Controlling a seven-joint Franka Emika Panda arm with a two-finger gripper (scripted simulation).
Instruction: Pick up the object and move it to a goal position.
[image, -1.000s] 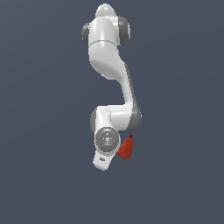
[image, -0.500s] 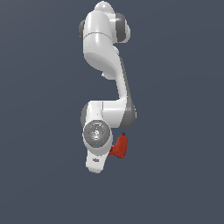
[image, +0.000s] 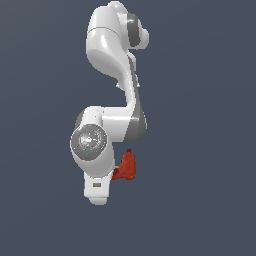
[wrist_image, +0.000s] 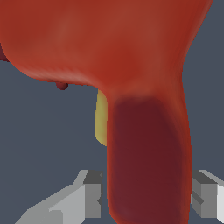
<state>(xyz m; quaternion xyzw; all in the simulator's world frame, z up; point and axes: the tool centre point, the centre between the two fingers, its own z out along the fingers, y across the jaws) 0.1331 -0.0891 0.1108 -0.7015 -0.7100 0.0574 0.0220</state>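
**Red drill-like object clamped between the arm's fingers**

The exterior view shows the white Panda arm (image: 112, 65) against a plain dark grey-blue background, its upper links bulging at the top of the frame and its lower links folding down to a round wrist joint with a grey disc face. Below that joint the white hand ends in a blunt block. Pressed against the hand, on the exterior view's right, is the object (image: 125, 167), a small red-orange item with a narrow upper end and a broader lower part; it is about as large as the blunt block beside it. A tiny yellowish speck shows where it meets the hand.

In the wrist view the object (wrist_image: 131, 65) fills most of the frame. Its broad red-orange body spreads across one side, and a darker, maroon-toned handle runs from it toward the camera. A yellowish patch sits along one edge of the handle where it joins the body.

The gripper (wrist_image: 146, 197) has its grey fingers (wrist_image: 83, 199) on either side of the handle, closed narrowly against it and holding the object. No tabletop can be made out in either view, so the height of the object cannot be told.
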